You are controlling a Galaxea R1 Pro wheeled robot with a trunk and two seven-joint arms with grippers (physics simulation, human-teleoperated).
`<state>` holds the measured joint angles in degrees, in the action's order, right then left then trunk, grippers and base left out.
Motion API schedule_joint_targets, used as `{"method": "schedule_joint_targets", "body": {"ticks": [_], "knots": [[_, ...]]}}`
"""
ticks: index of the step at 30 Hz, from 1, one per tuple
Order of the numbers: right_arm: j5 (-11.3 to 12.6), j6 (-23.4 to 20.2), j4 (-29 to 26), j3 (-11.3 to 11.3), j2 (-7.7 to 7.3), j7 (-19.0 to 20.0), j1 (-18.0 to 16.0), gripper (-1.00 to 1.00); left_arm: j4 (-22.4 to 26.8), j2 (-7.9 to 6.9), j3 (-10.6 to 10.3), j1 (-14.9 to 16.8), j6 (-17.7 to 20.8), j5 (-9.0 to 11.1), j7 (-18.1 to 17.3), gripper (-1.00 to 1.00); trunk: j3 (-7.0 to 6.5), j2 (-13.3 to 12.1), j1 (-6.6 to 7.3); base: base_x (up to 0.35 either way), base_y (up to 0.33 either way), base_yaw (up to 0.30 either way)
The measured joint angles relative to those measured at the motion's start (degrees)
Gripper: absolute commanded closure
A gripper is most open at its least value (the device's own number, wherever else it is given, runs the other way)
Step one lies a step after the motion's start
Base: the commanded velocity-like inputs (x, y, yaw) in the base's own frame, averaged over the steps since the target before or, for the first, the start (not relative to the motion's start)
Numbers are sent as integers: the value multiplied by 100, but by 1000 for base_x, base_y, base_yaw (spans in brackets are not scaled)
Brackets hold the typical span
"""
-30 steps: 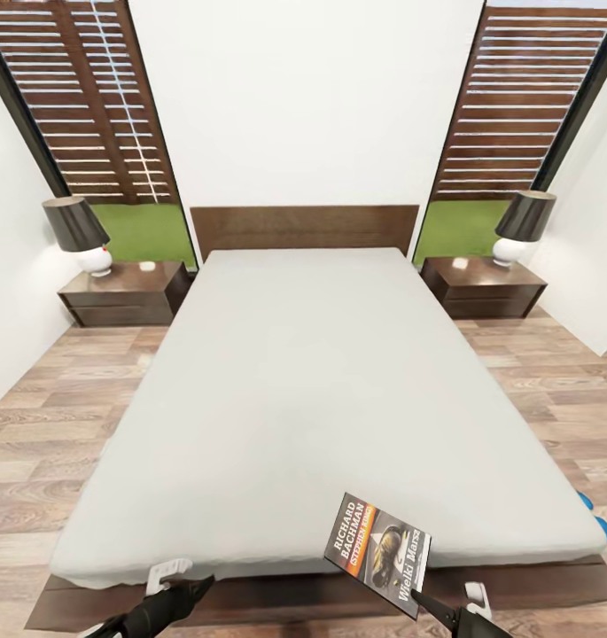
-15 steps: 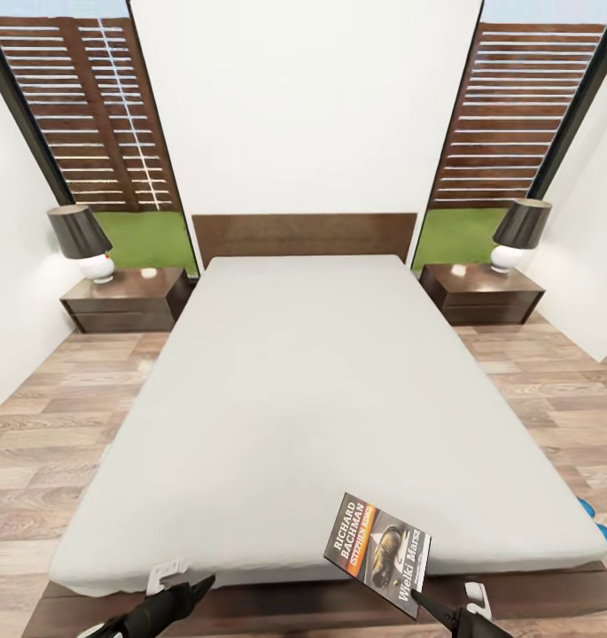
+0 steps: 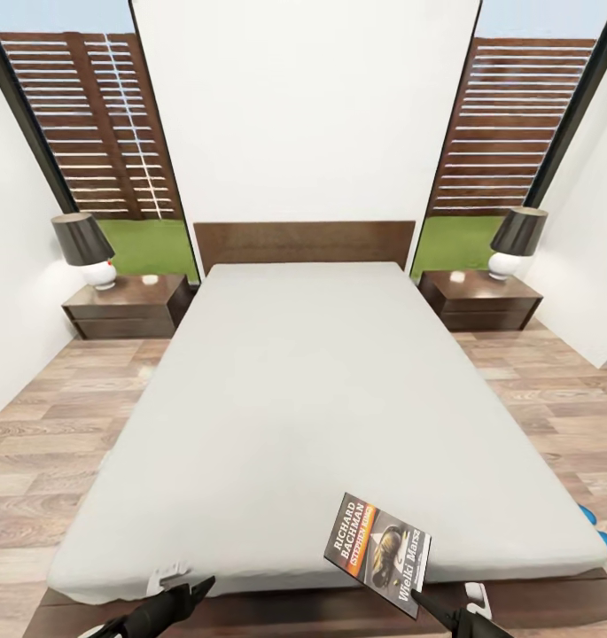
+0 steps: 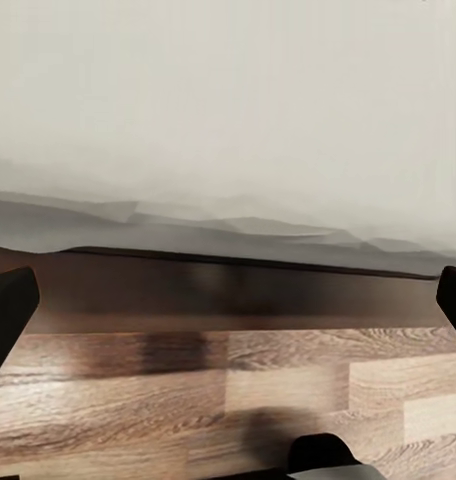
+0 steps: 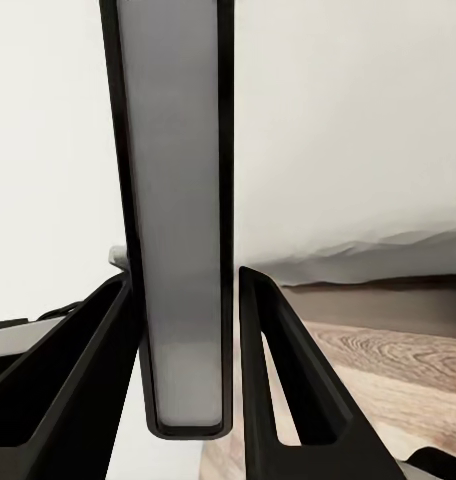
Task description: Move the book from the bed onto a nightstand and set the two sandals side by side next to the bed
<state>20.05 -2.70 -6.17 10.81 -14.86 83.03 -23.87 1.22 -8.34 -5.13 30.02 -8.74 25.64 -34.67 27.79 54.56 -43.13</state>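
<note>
Now right claw (image 5: 183,330) clamped on book (image 3: 377,553), left claw (image 4: 228,300) spread, bare

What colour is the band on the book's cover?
Orange, across the dark cover of the book, clearest in the head view.

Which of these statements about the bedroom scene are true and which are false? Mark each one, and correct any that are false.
1. The right gripper holds the book. True.
2. The book lies flat on the left nightstand. False: it is held up over the foot end of the bed, and the left nightstand carries a lamp.
3. The left gripper is shut on a sandal. False: it is open and holds nothing.
4. Blue sandals show on the floor by the bed's right side. True.
5. Each nightstand has a lamp with a dark shade. True.
</note>
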Motion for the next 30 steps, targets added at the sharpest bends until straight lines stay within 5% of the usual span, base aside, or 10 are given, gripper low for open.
{"method": "schedule_joint_targets", "body": {"ticks": [30], "knots": [[0, 0, 0, 0, 0, 0, 0, 100, 1, 0, 0, -9, -1, -8, 9, -100, -280, 0, 0, 0, 0, 0]]}}
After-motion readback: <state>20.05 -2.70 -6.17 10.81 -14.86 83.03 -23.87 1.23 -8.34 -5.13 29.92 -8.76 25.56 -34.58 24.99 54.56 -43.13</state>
